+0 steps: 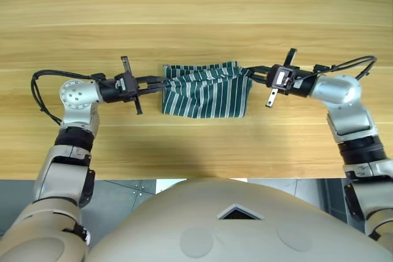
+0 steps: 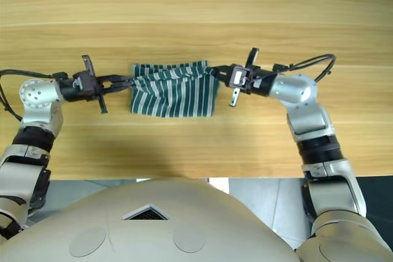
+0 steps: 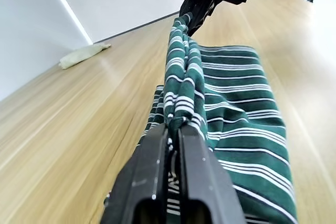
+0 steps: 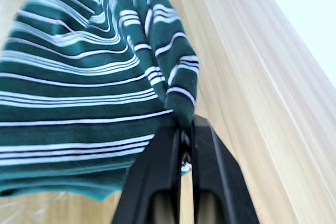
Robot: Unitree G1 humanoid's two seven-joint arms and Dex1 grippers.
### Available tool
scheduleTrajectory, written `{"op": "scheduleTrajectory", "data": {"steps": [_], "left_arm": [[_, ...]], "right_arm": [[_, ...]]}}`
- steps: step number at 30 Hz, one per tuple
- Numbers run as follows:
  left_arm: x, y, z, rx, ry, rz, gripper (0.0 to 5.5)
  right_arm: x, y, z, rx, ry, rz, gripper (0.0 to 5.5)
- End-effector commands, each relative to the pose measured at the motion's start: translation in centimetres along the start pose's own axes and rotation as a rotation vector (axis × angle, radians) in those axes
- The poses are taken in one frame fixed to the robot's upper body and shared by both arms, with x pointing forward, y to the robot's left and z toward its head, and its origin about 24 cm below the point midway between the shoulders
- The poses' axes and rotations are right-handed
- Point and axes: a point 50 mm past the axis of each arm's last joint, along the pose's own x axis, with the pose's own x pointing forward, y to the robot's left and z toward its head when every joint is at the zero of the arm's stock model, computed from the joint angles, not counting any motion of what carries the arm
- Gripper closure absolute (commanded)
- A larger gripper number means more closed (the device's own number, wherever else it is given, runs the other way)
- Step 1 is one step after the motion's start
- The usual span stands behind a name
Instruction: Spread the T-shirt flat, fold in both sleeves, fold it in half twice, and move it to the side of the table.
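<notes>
Green T-shirt [image 1: 206,95] pinched between 2 tools [image 1: 163,81] [image 1: 249,72]

The right end effector [image 4: 185,129] has its two black fingers [image 4: 163,166] pressed together on a bunched edge of the T-shirt [image 4: 79,93], green with thin white stripes. From the fingertips the cloth fans outward and away, its folds gathered tightest right at the grip. The pale wood bench [image 4: 252,77] runs alongside the end effector and on beyond the cloth.
</notes>
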Motion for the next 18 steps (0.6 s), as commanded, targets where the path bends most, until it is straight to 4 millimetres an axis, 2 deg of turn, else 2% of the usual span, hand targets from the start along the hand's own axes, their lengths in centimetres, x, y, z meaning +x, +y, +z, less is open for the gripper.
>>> {"op": "scheduleTrajectory", "data": {"steps": [1, 5, 13, 14, 15, 16, 18], "left_arm": [[1.0, 1.5, -0.6, -0.015, 0.043, 0.073, 5.4], [1.7, 2.4, -0.9, -0.034, 0.064, 0.147, 5.4], [2.6, 3.3, -2.6, -0.149, 0.218, 0.253, 5.4], [2.6, 3.3, -2.9, -0.174, 0.243, 0.258, 5.4], [2.6, 3.2, -3.2, -0.196, 0.269, 0.264, 5.4], [2.6, 3.2, -3.5, -0.214, 0.294, 0.266, 5.04], [2.7, 3.0, -3.9, -0.247, 0.331, 0.267, 4.78]], "right_arm": [[1.4, -1.1, -0.6, -0.027, 0.041, -0.047, 5.45], [2.9, -1.1, -1.5, -0.038, 0.085, -0.051, 5.45], [5.7, -0.1, -4.1, 0.005, 0.189, -0.027, 5.46], [5.9, -0.1, -4.2, 0.022, 0.186, -0.034, 5.09], [6.0, -0.2, -4.3, 0.035, 0.184, -0.044, 4.93], [6.1, -0.3, -4.5, 0.04, 0.189, -0.053, 4.82], [6.3, -0.7, -4.7, 0.051, 0.202, -0.09, 4.48]]}}
